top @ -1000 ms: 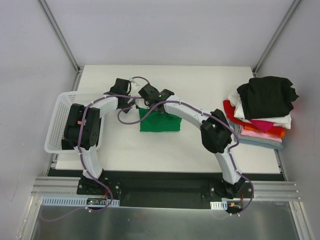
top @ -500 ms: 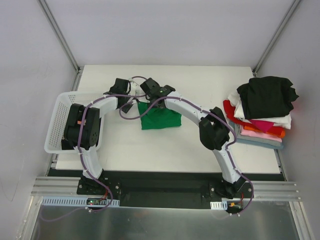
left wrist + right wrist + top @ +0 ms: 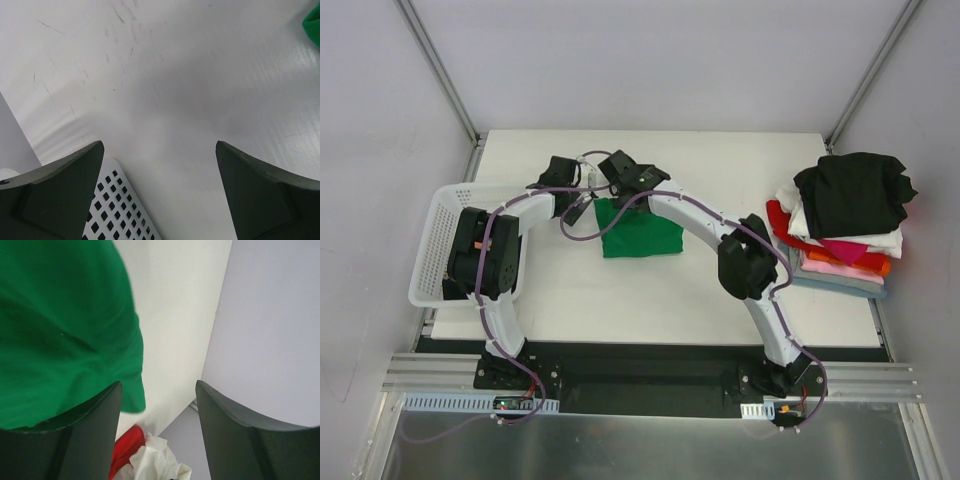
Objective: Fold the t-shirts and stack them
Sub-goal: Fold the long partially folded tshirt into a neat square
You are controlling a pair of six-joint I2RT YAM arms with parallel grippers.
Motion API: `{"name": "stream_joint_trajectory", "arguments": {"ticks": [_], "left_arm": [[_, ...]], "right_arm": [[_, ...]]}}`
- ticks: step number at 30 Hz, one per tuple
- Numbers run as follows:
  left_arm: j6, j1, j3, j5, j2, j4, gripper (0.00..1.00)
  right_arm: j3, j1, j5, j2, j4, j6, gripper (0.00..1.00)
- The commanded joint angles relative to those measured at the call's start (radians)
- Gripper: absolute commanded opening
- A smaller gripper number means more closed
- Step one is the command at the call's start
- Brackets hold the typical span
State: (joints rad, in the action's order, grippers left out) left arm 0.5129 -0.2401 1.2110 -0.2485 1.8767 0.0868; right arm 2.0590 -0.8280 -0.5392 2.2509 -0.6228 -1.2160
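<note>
A bright green t-shirt [image 3: 640, 232] lies folded on the white table [image 3: 720, 160], left of centre. My right gripper [image 3: 617, 196] hovers over its far edge. In the right wrist view this gripper [image 3: 159, 385] is open with nothing between its fingers, and the green cloth [image 3: 60, 330] lies just beside the left finger [image 3: 90, 440]. My left gripper [image 3: 578, 203] is close by on the shirt's left. Its wrist view shows it [image 3: 160, 145] wide open over bare table, with a green corner [image 3: 314, 22] at the far right. A stack of t-shirts [image 3: 845, 215] topped by a black one sits at the right edge.
A white mesh basket [image 3: 438, 240] hangs over the table's left edge, and its mesh [image 3: 120, 210] shows under the left gripper. Red [image 3: 127, 445] and white [image 3: 155, 460] cloth of the stack appears far off in the right wrist view. Grey walls enclose the table.
My right gripper has gone from shut to open, letting go of the green t-shirt, and has moved slightly up and toward the table's far side. The shirt now lies flat. The left arm has not moved.
</note>
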Motion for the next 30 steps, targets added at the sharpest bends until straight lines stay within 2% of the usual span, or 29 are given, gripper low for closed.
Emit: {"name": "stream_joint_trajectory", "arguments": {"ticks": [1, 5, 9, 13, 17, 24, 30], "left_arm": [[0.007, 0.005, 0.027, -0.040, -0.051, -0.004, 0.95], [0.004, 0.005, 0.045, -0.048, -0.060, -0.004, 0.95], [0.004, 0.005, 0.055, -0.031, -0.089, -0.002, 0.95], [-0.010, 0.001, 0.056, 0.003, -0.145, -0.001, 0.96], [-0.043, -0.016, 0.019, 0.074, -0.232, 0.001, 0.96], [-0.082, -0.036, -0.019, 0.110, -0.284, 0.001, 0.96], [-0.086, -0.045, -0.041, 0.129, -0.275, -0.001, 0.96]], "right_arm": [[0.069, 0.001, -0.039, -0.047, 0.067, -0.007, 0.64], [0.027, -0.002, -0.053, -0.089, 0.061, 0.013, 0.64], [-0.077, -0.006, -0.028, -0.175, 0.060, 0.102, 0.64], [-0.186, -0.003, 0.034, -0.240, 0.046, 0.188, 0.64], [-0.223, 0.029, 0.114, -0.254, -0.012, 0.297, 0.64], [-0.220, 0.128, 0.434, -0.301, -0.187, 0.596, 0.76], [-0.267, 0.315, 0.663, -0.352, -0.193, 0.789, 0.81]]}}
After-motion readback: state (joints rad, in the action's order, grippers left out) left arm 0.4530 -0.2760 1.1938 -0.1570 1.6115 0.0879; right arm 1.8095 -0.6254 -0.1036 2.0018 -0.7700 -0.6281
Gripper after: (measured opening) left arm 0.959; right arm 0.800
